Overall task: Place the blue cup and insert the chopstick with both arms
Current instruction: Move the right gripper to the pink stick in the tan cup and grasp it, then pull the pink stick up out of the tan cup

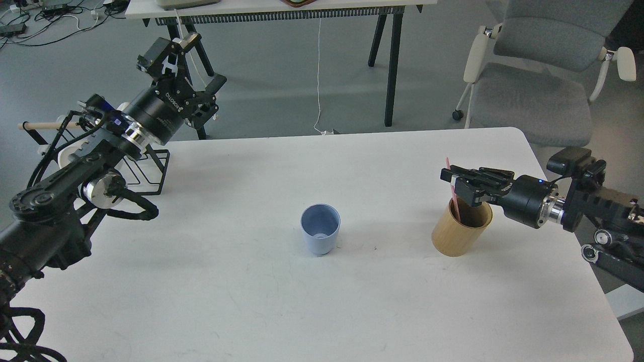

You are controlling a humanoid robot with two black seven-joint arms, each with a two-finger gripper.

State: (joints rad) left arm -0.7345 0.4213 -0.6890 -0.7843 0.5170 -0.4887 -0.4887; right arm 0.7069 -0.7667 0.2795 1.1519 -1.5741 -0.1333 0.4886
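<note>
The blue cup (pixel 320 235) stands upright and empty near the middle of the white table (pixel 241 306). The pink chopstick (pixel 449 171) leans in the tan wooden holder (pixel 459 229) at the right. My right gripper (pixel 449 181) reaches in from the right just above the holder's rim. Its fingers sit on either side of the chopstick and are closed on it. My left gripper (pixel 193 65) is open and empty, held high beyond the table's far left corner, far from the cup.
A black wire rack (pixel 148 171) with a pale wooden rod (pixel 40 124) stands at the table's left edge behind my left arm. A grey office chair (pixel 543 75) and a second table's legs (pixel 390 65) stand beyond the far edge.
</note>
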